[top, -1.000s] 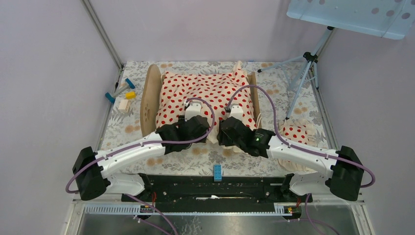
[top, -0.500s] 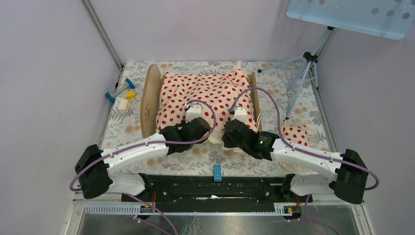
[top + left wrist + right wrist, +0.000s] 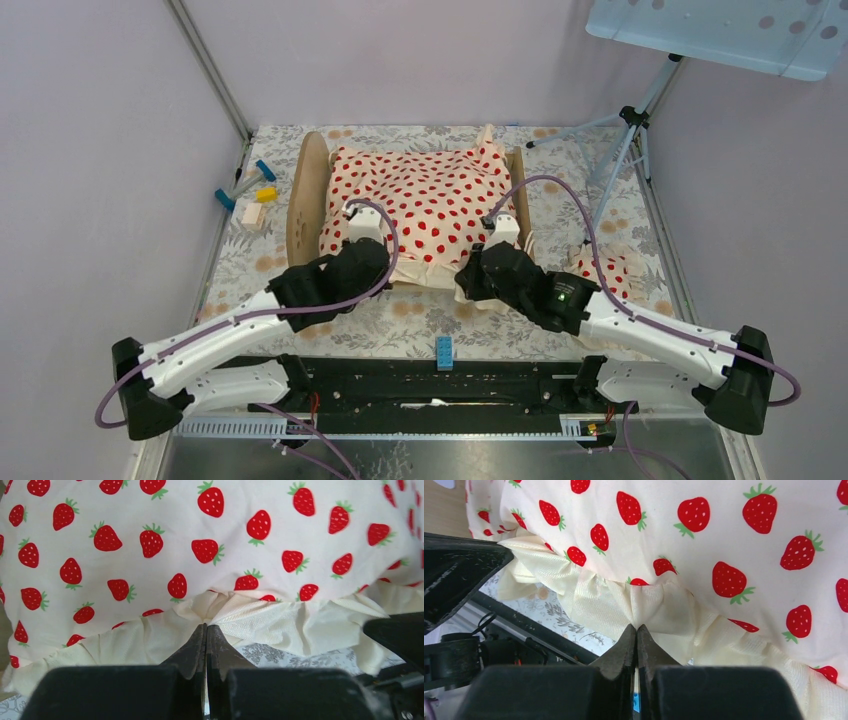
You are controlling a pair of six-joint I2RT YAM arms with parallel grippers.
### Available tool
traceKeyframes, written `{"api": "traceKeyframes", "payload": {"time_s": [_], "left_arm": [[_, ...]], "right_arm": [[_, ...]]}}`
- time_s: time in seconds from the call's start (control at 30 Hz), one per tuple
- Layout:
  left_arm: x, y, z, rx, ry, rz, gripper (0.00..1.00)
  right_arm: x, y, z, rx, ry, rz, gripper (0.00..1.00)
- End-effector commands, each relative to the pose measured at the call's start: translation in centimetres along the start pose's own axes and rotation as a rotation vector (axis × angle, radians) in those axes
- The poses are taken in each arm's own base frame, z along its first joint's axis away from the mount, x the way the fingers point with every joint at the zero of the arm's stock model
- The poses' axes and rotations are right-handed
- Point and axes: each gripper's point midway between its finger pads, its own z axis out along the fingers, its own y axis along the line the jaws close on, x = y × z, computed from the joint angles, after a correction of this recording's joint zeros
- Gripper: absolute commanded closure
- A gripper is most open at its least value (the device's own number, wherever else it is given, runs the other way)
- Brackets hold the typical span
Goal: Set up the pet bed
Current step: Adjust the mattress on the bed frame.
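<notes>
The pet bed stands at the table's middle back, with one light-wood end board [image 3: 305, 205] on the left and the other [image 3: 520, 190] on the right. Its mattress is hidden under the cream strawberry-print blanket [image 3: 425, 195]. My left gripper [image 3: 375, 265] is at the blanket's near edge, towards the left. In the left wrist view that gripper [image 3: 206, 626] is shut on the cream ruffle [image 3: 150, 635]. My right gripper [image 3: 487, 268] is at the same edge, towards the right. In the right wrist view it [image 3: 636, 626] is also shut on the ruffle [image 3: 659, 605].
A small strawberry-print pillow [image 3: 605, 272] lies to the right of the bed, beside my right arm. Small coloured toys [image 3: 250, 190] lie at the left edge. A blue brick [image 3: 444, 351] sits at the near edge. A tripod [image 3: 625, 150] stands at the back right.
Both grippers have closed on the blanket's near ruffle. They have moved up a little.
</notes>
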Motion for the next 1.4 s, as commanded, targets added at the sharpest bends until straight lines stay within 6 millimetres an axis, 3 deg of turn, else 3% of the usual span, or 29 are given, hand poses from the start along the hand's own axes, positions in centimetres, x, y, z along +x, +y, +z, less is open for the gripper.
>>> {"api": "traceKeyframes", "payload": {"time_s": [0.0, 0.27, 0.43, 0.5, 0.57, 0.63, 0.7, 0.8, 0.97, 1.03, 1.13, 1.23, 1.37], "left_arm": [[-1.6, -0.7, -2.3, 0.096, -0.014, 0.023, 1.00], [2.5, -2.5, -3.2, 0.256, 0.158, 0.080, 1.00], [5.3, -0.9, -3.6, 0.204, 0.264, 0.072, 1.00], [5.9, -0.3, -3.9, 0.187, 0.286, 0.059, 1.00], [5.8, 0.0, -4.3, 0.176, 0.286, 0.038, 0.83], [5.3, 0.2, -4.9, 0.164, 0.280, 0.019, 0.61], [4.6, 0.3, -5.5, 0.167, 0.275, 0.015, 0.51], [2.8, -0.1, -6.7, 0.193, 0.246, 0.020, 0.48], [-2.1, -1.5, -8.1, 0.251, 0.118, 0.041, 0.49], [-4.3, -3.0, -8.2, 0.292, 0.067, 0.069, 0.49], [-6.8, -7.0, -7.0, 0.385, 0.026, 0.139, 0.50], [-7.6, -10.9, -5.2, 0.462, 0.022, 0.220, 0.52], [-7.9, -14.9, -4.0, 0.541, 0.027, 0.246, 0.53]], "right_arm": [[-1.4, 1.1, -1.7, -0.058, -0.019, -0.006, 1.00], [0.8, 1.4, -2.5, -0.127, 0.080, -0.079, 0.95], [2.5, -0.6, -2.1, -0.048, 0.147, -0.132, 0.79], [2.3, -1.1, -2.3, -0.020, 0.140, -0.140, 0.67], [1.4, -1.6, -2.7, 0.008, 0.109, -0.142, 0.51], [0.1, -2.3, -3.3, 0.051, 0.060, -0.140, 0.43], [-1.2, -3.1, -4.1, 0.096, 0.010, -0.135, 0.42], [-3.2, -4.7, -5.5, 0.182, -0.075, -0.119, 0.40], [-4.7, -8.7, -7.7, 0.366, -0.156, -0.075, 0.32], [-5.1, -10.6, -8.4, 0.437, -0.165, -0.048, 0.28], [-6.3, -13.7, -9.0, 0.509, -0.170, 0.027, 0.25], [-7.5, -15.7, -8.6, 0.516, -0.175, 0.104, 0.24], [-8.2, -16.8, -6.3, 0.449, -0.132, 0.203, 0.27]]}}
